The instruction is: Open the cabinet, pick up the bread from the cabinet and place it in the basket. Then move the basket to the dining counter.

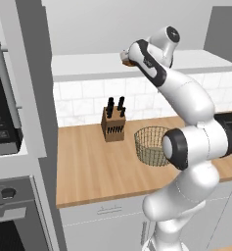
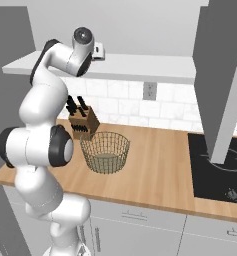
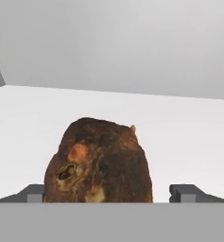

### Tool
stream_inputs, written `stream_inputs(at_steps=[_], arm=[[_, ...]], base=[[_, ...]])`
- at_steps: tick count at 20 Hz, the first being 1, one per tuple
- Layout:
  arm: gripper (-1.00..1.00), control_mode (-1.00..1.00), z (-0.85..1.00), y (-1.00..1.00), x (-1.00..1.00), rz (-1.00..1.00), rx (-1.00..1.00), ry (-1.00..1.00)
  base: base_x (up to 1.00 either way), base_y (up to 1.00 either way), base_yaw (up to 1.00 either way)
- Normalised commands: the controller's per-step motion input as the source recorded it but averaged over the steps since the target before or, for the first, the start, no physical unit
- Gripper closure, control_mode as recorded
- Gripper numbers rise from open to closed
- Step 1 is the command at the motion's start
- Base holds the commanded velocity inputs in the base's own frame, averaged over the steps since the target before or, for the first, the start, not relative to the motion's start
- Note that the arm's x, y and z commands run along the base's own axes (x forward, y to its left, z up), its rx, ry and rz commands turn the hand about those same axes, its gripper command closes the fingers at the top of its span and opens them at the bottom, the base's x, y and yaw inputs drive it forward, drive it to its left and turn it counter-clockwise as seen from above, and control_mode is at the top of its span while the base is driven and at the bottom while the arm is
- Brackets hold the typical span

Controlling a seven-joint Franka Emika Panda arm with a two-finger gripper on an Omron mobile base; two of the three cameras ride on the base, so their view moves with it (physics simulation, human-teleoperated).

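Picking the bread: the gripper (image 3: 111, 193) sits at the cabinet's white shelf (image 3: 189, 137), fingers (image 3: 186, 193) spread wide either side of the bread (image 3: 99, 165), not yet clenched. Next, clench squarely, lift, then carry down to the basket (image 1: 151, 145) on the bench (image 1: 93, 166).

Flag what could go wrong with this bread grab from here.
1. The jaws stand open on either side of the bread, not closed yet. The lump is irregular and rounded, so a close could squeeze it out or push it back along the white shelf.
2. The basket sits below on the counter, beside the knife block. A drop from shelf height could miss it or bounce out.
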Motion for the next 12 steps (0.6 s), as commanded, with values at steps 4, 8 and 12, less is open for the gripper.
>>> stream_inputs(at_steps=[4,8,12], arm=[[1.0,-1.0,-0.12,0.1,0.12,0.0,0.0,0.0],[1.0,-1.0,0.0,0.02,0.0,0.0,0.0,0.0],[1.0,-1.0,0.0,0.0,0.0,0.0,0.0,0.0]], base=[[0.0,0.0,0.0],[0.0,0.0,0.0],[0.0,0.0,0.0]])
